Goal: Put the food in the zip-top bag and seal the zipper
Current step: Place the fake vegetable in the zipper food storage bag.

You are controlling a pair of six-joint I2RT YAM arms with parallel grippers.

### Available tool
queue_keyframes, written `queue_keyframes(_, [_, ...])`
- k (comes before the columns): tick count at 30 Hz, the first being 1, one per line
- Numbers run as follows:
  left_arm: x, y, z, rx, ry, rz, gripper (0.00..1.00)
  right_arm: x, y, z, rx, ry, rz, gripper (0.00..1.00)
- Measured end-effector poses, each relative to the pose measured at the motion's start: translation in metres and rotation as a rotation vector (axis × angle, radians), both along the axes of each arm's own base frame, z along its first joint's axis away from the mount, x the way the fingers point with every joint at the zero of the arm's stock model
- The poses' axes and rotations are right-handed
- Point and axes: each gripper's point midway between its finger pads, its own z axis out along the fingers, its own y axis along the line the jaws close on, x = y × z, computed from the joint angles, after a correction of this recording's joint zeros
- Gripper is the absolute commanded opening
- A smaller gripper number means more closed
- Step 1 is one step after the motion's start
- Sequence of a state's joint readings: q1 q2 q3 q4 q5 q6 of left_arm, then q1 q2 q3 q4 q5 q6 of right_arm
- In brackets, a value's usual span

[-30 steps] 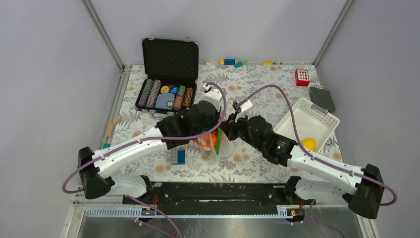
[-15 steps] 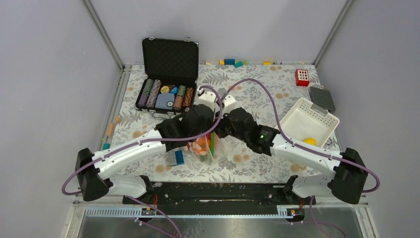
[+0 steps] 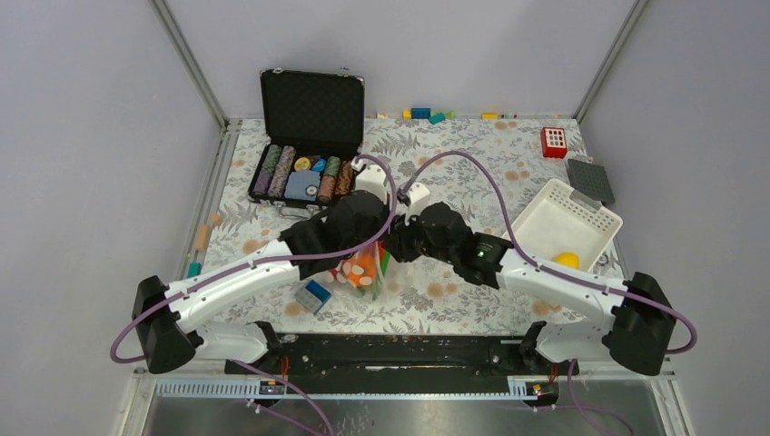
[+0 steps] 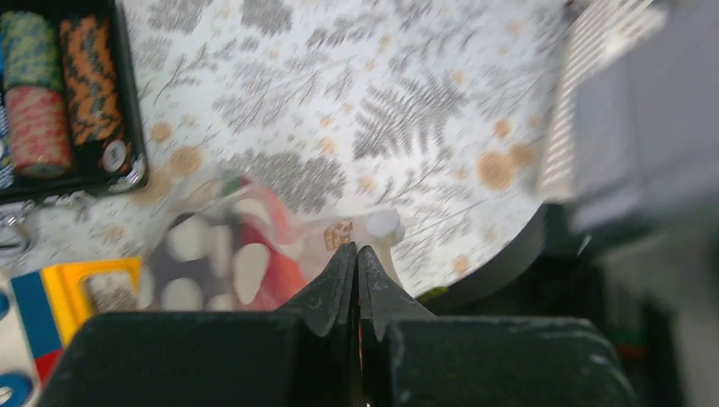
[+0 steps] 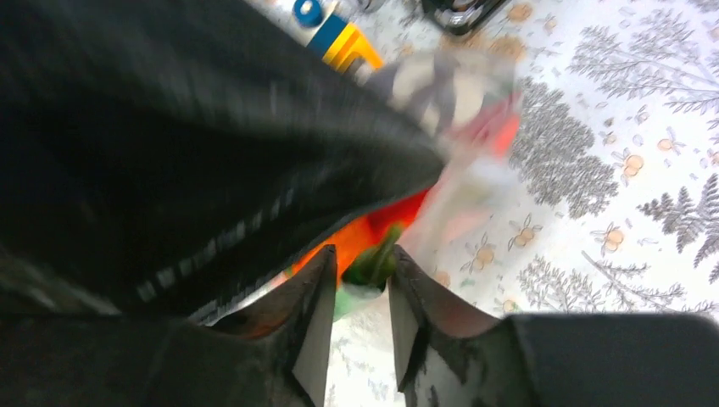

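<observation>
The zip-top bag (image 3: 360, 272), clear with cream dots, hangs at the table's middle with orange and red food (image 3: 365, 265) inside. My left gripper (image 3: 368, 245) is shut on the bag's top edge; in the left wrist view the jaws (image 4: 357, 250) pinch the clear strip beside the dotted bag (image 4: 212, 263) and the red food (image 4: 275, 263). My right gripper (image 3: 393, 249) stands right beside it and is shut on a green pod (image 5: 373, 261) at the bag's mouth, over orange food (image 5: 356, 233). A yellow piece (image 3: 567, 259) lies in the white basket (image 3: 590, 218).
An open poker chip case (image 3: 304, 173) stands at the back left, its chips in the left wrist view (image 4: 51, 93). A blue and yellow block (image 3: 316, 295) lies left of the bag. A red block (image 3: 553, 142), a grey plate (image 3: 590, 179) and small blocks (image 3: 427, 113) lie at the back.
Both grippers and the bag have shifted left. The right arm has drawn in from the basket side. The blue block has slid left.
</observation>
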State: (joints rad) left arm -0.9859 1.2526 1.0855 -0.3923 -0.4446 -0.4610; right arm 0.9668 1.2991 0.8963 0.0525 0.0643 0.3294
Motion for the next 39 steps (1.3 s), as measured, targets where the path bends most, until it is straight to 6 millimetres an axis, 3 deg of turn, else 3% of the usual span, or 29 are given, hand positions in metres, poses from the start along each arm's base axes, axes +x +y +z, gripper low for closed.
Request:
queue_keyframes(5, [0.004, -0.013, 0.043, -0.164, -0.085, -0.014, 0.00, -0.027, -0.013, 0.006, -0.013, 0.024, 0.073, 0.57])
queue_keyframes(8, [0.003, -0.014, 0.068, -0.245, -0.128, -0.021, 0.00, -0.033, -0.022, 0.022, 0.007, 0.006, 0.075, 0.68])
queue_keyframes(11, [0.001, -0.017, 0.080, -0.292, -0.147, -0.035, 0.00, -0.037, -0.033, 0.040, 0.036, -0.030, 0.060, 0.75])
queue_keyframes(19, [-0.004, -0.019, 0.057, -0.295, -0.101, -0.059, 0.00, -0.032, -0.074, 0.069, 0.022, -0.119, -0.064, 0.82])
queue_keyframes(24, [-0.004, -0.024, 0.058, -0.328, -0.094, -0.075, 0.00, -0.028, -0.090, 0.078, 0.006, -0.166, -0.116, 0.83])
queue_keyframes(39, [-0.007, -0.028, 0.056, -0.349, -0.082, -0.103, 0.00, -0.023, -0.132, 0.072, -0.085, -0.184, -0.256, 0.77])
